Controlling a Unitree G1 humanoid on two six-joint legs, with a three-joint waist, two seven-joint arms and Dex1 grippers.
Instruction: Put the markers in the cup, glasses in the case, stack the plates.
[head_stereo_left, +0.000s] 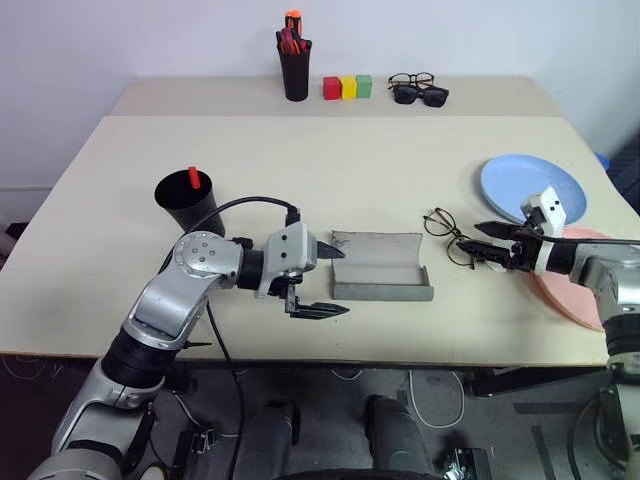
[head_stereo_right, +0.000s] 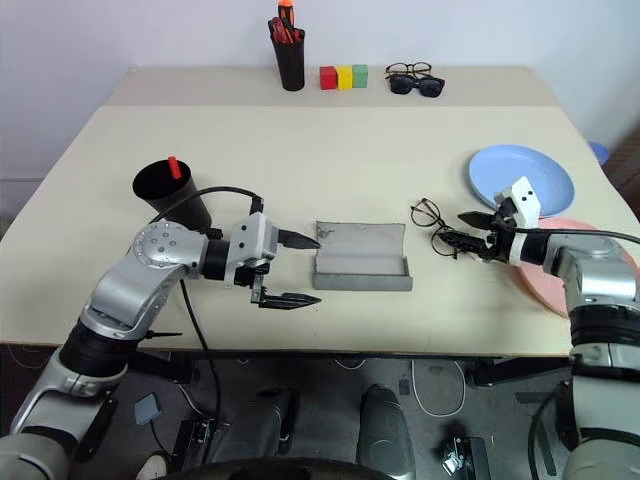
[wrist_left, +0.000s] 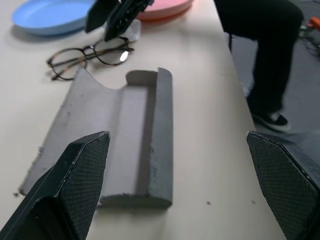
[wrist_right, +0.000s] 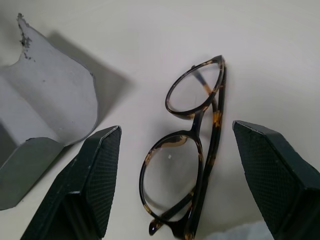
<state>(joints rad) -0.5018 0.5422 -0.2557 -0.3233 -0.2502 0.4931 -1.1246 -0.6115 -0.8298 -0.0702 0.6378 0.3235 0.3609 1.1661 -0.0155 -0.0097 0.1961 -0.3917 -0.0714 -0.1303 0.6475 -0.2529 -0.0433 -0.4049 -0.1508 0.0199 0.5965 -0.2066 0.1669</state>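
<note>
A broad beige tabletop (head_stereo_left: 330, 170) stands against a pale wall, and at its middle lies the grey oblong hard-shell spectacle case (head_stereo_left: 380, 266), lid swung open and nothing inside it. Just left of the case hangs the left gripper (head_stereo_left: 332, 280), its two black fingers spread wide and holding nothing. Right of the case, near it, lie the thin tortoiseshell-framed spectacles with roundish clear lenses (head_stereo_left: 446, 231), folded flat on the table. The right gripper (head_stereo_left: 492, 244) reaches in from beyond them, fingers parted widely on either side of the frame, not closed on it. Farther right of the case sit the round light blue plate (head_stereo_left: 528, 184) and the pink plate (head_stereo_left: 570, 280), side by side, unstacked. Left of the case stands the wide tapered black cup (head_stereo_left: 187, 200), a red marker (head_stereo_left: 193, 178) upright in it.
</note>
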